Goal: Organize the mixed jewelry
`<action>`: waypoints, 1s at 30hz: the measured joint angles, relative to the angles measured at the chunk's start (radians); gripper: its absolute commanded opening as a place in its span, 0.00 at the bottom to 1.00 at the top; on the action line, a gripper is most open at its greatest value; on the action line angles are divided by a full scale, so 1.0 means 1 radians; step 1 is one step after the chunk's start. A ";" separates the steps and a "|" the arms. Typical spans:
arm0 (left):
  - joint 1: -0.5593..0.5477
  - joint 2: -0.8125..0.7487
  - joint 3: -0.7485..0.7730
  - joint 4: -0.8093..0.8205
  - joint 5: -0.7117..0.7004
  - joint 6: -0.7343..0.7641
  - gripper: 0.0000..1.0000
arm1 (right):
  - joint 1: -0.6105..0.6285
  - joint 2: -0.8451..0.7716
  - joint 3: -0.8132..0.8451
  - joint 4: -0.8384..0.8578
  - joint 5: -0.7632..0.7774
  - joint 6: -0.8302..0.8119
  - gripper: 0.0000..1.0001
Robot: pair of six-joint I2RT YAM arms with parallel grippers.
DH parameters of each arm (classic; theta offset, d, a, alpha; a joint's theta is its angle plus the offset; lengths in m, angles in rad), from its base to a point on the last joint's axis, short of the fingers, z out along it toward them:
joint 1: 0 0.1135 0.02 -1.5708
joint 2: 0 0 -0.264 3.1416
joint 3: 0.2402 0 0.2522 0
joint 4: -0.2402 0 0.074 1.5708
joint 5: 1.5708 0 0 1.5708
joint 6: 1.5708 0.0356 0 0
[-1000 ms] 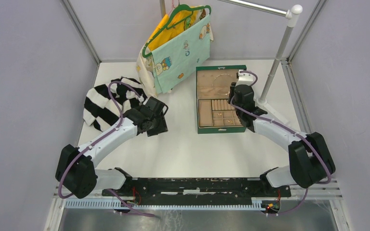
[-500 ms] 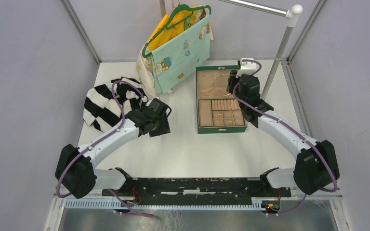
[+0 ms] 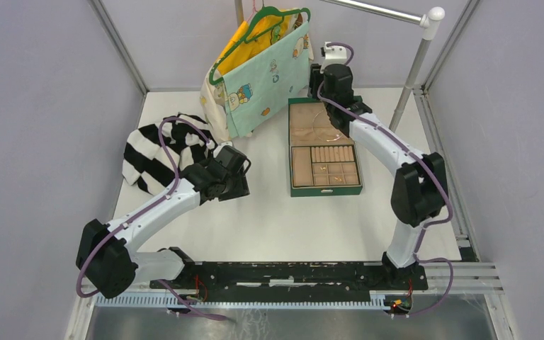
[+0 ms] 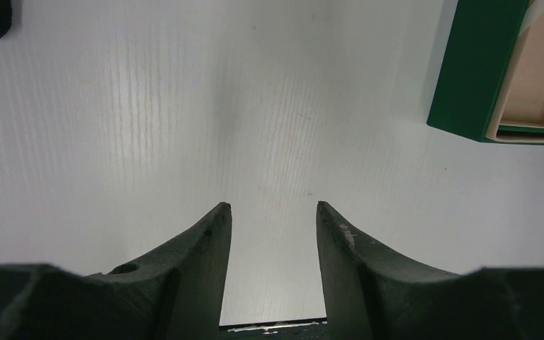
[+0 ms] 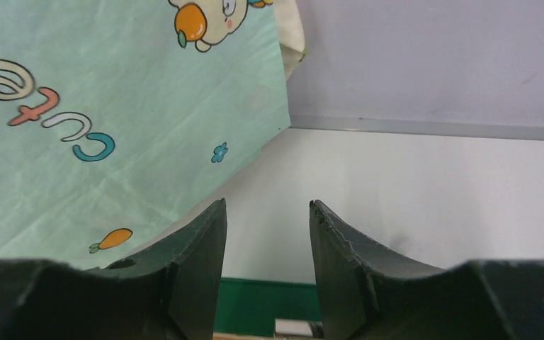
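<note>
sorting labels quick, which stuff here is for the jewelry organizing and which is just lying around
For the job:
gold pieces
green box with tan compartments

Lying about:
striped cloth
mint printed cloth
metal rail

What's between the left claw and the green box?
Only bare white table lies between the left gripper and the green box, seen in the left wrist view.

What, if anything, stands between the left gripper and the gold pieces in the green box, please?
Nothing loose does. The left gripper, open and empty, hangs over the white table left of the green box. Only the box's own left wall and its long tan compartment lie before the gold pieces in the small compartments.
</note>
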 measured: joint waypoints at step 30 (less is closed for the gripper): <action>-0.032 0.020 0.000 0.009 -0.026 -0.012 0.55 | 0.023 -0.653 -0.720 -0.171 -0.209 0.079 0.55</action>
